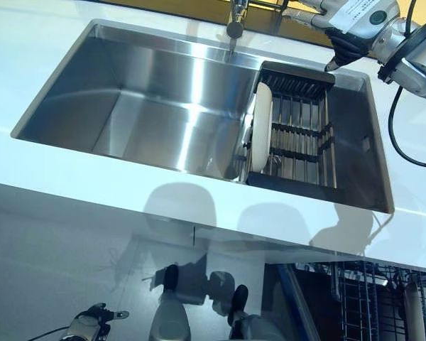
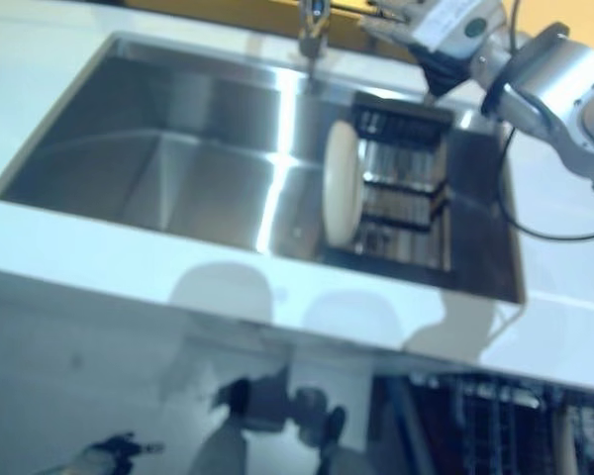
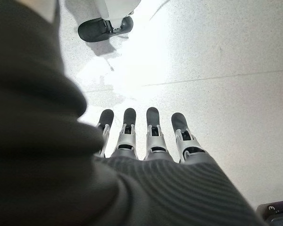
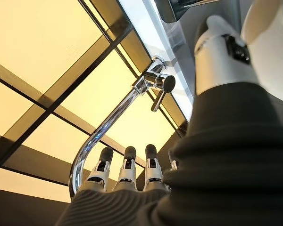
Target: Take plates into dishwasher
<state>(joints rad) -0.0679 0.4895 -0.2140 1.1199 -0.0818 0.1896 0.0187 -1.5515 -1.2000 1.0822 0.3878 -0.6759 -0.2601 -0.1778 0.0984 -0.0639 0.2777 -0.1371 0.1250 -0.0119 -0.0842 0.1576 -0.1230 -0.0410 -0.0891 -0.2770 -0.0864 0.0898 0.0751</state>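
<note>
Left eye view: a single white plate (image 1: 261, 126) is standing on edge at the near-left side of the dark rack (image 1: 298, 135) sitting in the steel sink (image 1: 149, 106); the right hand (image 1: 298, 15) is hovering at the far end of the rack beside the faucet (image 1: 236, 21), well apart from the plate and holding nothing. The dishwasher basket (image 1: 369, 298) is showing below the white counter (image 1: 92, 192), with the left hand (image 1: 92, 325) hanging low beside the cabinet front. Right eye view: same layout; the plate is looking round, thick-rimmed and glossy, its face turned toward the sink basin. Left wrist view: the left hand's fingers (image 3: 153, 127) are lying straight, side by side with small gaps, pointing at bare floor (image 3: 217, 56), touching nothing. Right wrist view: the right hand's fingers (image 4: 127, 165) are also extending straight and slightly apart, empty, with the faucet arching just past the fingertips; the plate is partly showing at the upper right here. Judgement: the plate is probably ceramic, stiff, fairly heavy, breakable, and slippery if wet; pinching the upper rim, thumb on one face and fingers on the other, looks the safest hold before lifting it clear of the rack's tines.
</note>
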